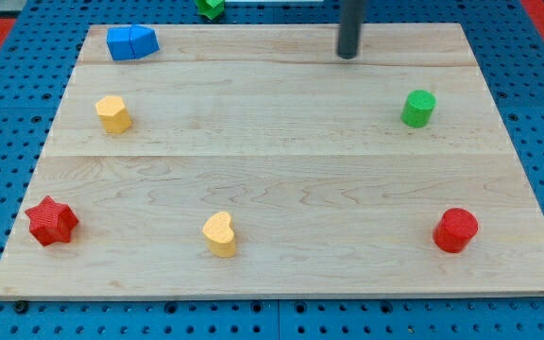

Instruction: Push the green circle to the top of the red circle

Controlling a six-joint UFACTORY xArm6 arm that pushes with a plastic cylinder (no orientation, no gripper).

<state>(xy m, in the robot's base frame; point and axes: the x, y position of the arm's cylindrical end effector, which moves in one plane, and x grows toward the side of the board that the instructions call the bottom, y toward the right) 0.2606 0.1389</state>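
Note:
The green circle block point(418, 109) stands on the wooden board at the view's right, in the upper half. The red circle block point(455, 230) stands near the view's bottom right, well below the green circle and slightly to its right. My tip point(348, 56) is the lower end of a dark rod coming down from the view's top. It sits up and to the left of the green circle, apart from it, touching no block.
A blue block point(132, 42) lies at the top left. A yellow block point(113, 113) is at the left, a red star point(52, 222) at the bottom left, a yellow heart point(220, 234) at bottom centre. A green block point(211, 8) lies past the board's top edge.

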